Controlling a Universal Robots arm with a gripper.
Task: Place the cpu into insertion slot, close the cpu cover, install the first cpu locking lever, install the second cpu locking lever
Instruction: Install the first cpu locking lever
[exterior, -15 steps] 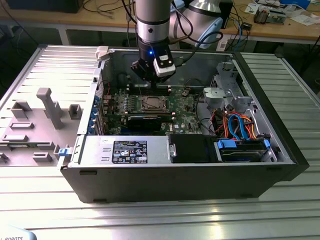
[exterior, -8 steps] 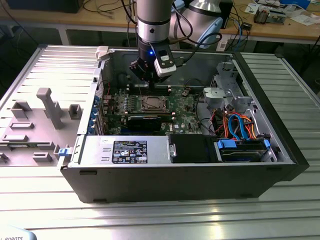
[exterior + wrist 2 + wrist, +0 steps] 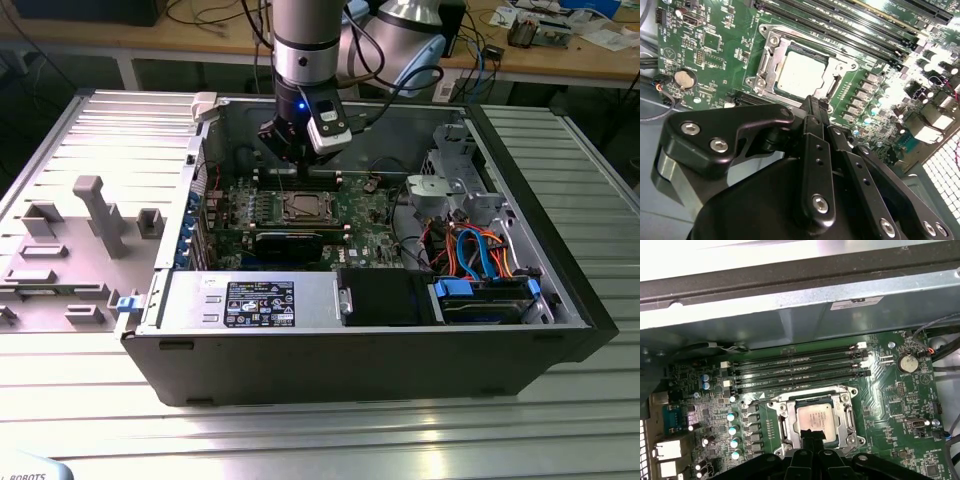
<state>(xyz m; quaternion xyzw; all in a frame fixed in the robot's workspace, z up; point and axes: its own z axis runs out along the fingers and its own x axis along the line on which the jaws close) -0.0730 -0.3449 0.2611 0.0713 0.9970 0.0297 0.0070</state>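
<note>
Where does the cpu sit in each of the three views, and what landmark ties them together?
Exterior view: the cpu lies in the insertion slot mid-motherboard, below the gripper.
Second wrist view: cpu just beyond the fingers.
First wrist view: cpu just above the fingers.
Shared landmark: the long memory slots beside the socket.

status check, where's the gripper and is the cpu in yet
Gripper shut, empty, at socket edge. Cpu seated in insertion slot, cpu cover down. Nothing in the way.
</note>
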